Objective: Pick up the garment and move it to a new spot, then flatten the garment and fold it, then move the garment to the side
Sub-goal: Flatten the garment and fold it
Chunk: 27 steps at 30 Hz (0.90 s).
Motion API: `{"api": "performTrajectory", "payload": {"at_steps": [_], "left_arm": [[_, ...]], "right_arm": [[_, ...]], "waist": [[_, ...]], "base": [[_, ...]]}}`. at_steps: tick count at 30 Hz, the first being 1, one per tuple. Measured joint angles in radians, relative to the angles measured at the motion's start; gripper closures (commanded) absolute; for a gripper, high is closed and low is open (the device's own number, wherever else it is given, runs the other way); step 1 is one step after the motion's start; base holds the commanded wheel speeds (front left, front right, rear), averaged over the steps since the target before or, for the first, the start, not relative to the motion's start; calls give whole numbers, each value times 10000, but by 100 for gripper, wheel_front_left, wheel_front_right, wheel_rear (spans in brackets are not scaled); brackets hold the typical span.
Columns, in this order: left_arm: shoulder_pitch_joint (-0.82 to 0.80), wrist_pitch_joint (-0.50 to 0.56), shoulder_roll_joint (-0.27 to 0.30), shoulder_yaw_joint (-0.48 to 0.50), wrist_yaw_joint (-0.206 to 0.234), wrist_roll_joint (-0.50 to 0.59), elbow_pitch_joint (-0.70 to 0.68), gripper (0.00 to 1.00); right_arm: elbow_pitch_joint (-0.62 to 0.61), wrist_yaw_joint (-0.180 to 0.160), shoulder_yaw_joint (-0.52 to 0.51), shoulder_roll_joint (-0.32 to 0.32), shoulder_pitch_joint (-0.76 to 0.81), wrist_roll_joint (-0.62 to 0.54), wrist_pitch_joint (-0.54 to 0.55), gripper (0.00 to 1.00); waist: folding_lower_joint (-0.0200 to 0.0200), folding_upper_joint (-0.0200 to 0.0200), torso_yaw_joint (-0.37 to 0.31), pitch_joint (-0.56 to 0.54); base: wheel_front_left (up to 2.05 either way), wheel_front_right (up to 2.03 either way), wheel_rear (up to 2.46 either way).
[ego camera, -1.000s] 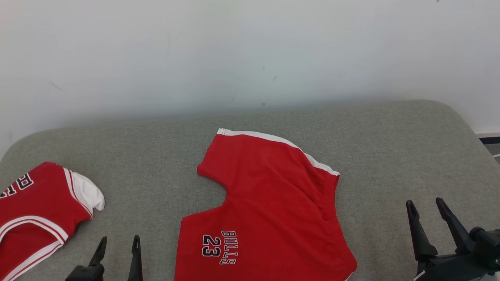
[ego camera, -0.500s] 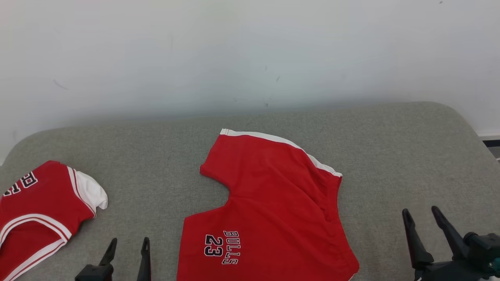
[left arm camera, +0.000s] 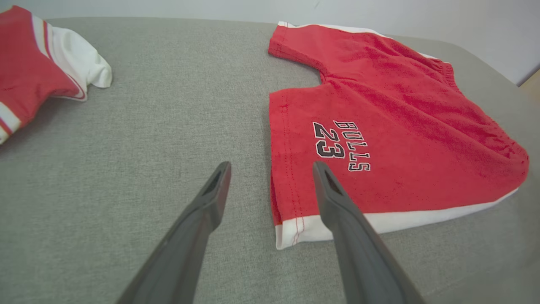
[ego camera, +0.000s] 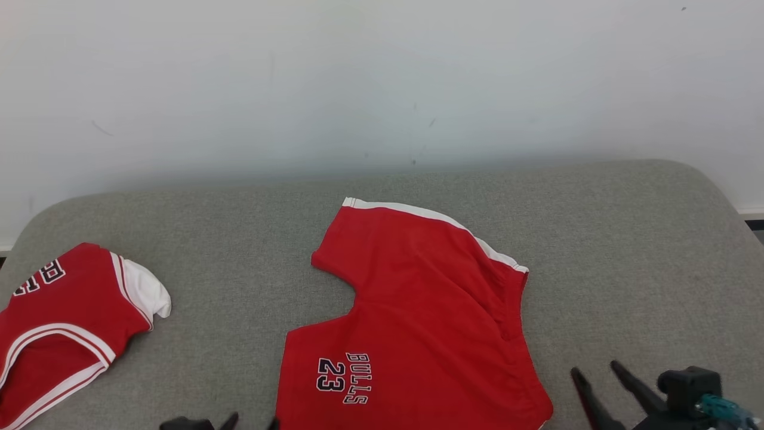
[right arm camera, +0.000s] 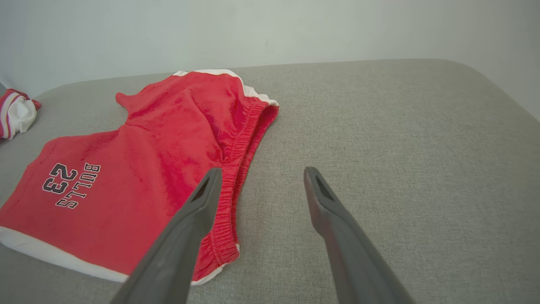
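The garment point(ego camera: 418, 322) is a pair of red shorts with white trim and "BULLS 23" print, lying mostly flat in the middle of the grey padded surface point(ego camera: 627, 239). It also appears as the garment point(left arm camera: 400, 105) in the left wrist view and the garment point(right arm camera: 147, 169) in the right wrist view. My left gripper point(ego camera: 253, 421) is open at the bottom edge, just left of the shorts' near leg hem. In its own view, the left gripper point(left arm camera: 271, 164) hovers over that hem, holding nothing. My right gripper point(ego camera: 595, 368) is open to the right of the waistband, empty. Seen from its own wrist, the right gripper point(right arm camera: 262, 170) stands just beside the elastic waistband.
A second red-and-white jersey point(ego camera: 59, 322) lies crumpled at the far left of the surface, also seen as the jersey point(left arm camera: 25, 55) and the jersey point(right arm camera: 17, 114). A pale wall point(ego camera: 382, 89) rises behind. Bare grey surface stretches to the right of the shorts.
Both grippers have dropped toward the bottom edge of the head view; the left one has also shifted right toward the shorts. The camera has shifted slightly. The shorts lie as before.
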Motion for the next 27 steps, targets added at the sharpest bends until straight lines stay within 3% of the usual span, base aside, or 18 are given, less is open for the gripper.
{"api": "performTrajectory", "payload": {"at_steps": [2, 13, 27], "left_arm": [[112, 305, -10, -88, -242, -290, 203, 0], [110, 1434, -211, -466, -378, -857, 917, 0], [-737, 1948, -416, -642, -380, -836, 1785, 0]], "right_arm": [[23, 146, 219, 0, 1, 81, 341, 0], [566, 550, 848, -40, -67, 395, 1843, 0], [1377, 667, 1406, 201, -693, 443, 2686, 0]], "waist": [[0, 0, 15, 11], [0, 0, 129, 147], [0, 0, 259, 350]], "base": [[0, 0, 0], [0, 0, 0], [0, 0, 0]]}}
